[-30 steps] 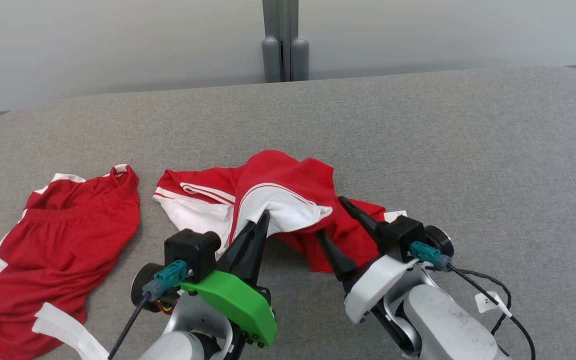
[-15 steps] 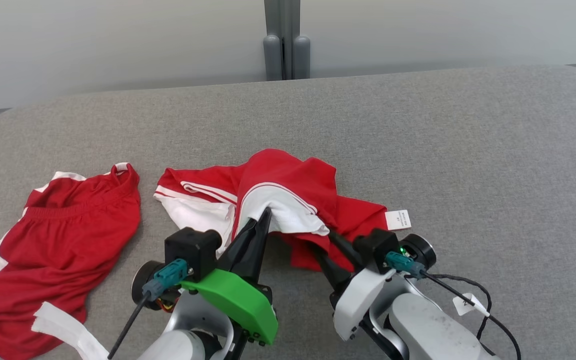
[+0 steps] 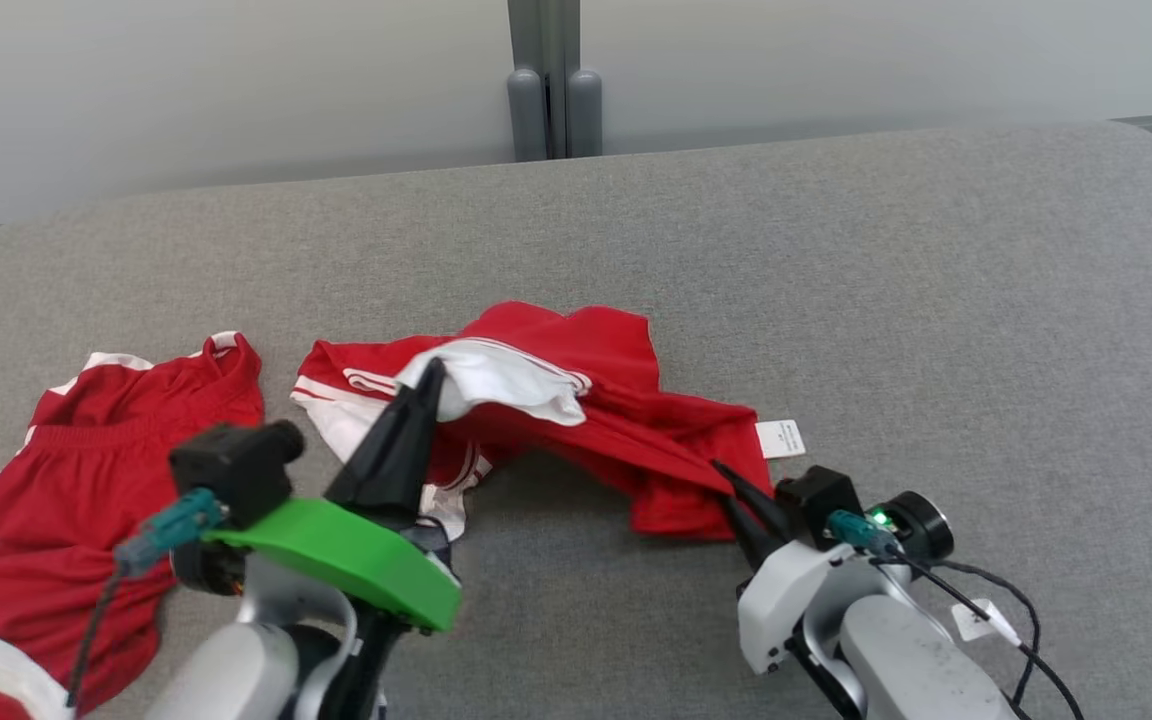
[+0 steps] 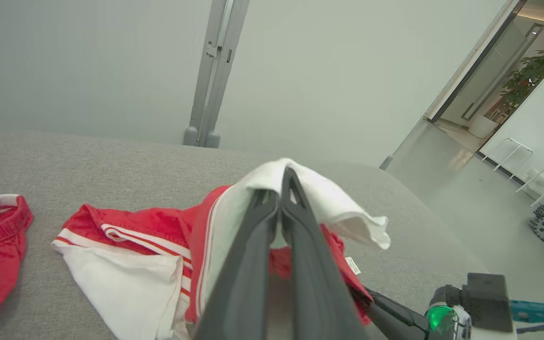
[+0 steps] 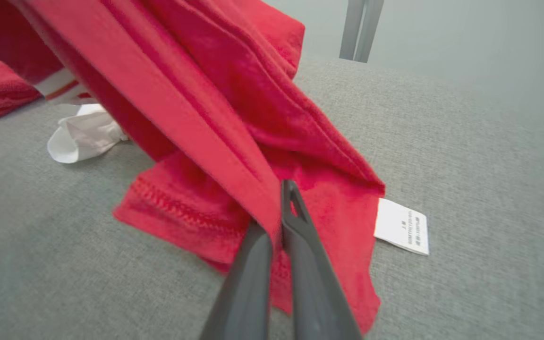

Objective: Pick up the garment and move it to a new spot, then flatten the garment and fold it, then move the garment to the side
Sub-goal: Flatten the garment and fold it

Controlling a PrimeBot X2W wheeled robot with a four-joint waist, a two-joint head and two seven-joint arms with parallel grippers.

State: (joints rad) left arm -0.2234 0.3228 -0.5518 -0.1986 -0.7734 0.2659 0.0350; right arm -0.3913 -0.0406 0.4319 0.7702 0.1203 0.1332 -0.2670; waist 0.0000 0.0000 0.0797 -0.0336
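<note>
The garment (image 3: 616,400) is a red jersey with white panels and stripes, crumpled on the grey cushion's middle. My left gripper (image 3: 428,370) is shut on its white sleeve part and holds it raised; the left wrist view has the white cloth (image 4: 328,198) draped over the closed fingers (image 4: 291,189). My right gripper (image 3: 724,475) is shut on the garment's red lower edge, and in the right wrist view a red fold (image 5: 234,141) runs taut up from the pinched fingertips (image 5: 288,189). A white care label (image 3: 781,438) hangs at the hem.
Another red and white garment (image 3: 86,500) lies at the cushion's left end. The grey cushion (image 3: 936,300) stretches bare to the right and toward the back. Behind it stand a pale wall and a grey post (image 3: 544,90). A doorway opens far right (image 4: 513,94).
My right gripper has closed on the garment's red edge. My left gripper has lifted the white part up and to the left, pulling the cloth taut between the two grippers. The head camera has shifted slightly.
</note>
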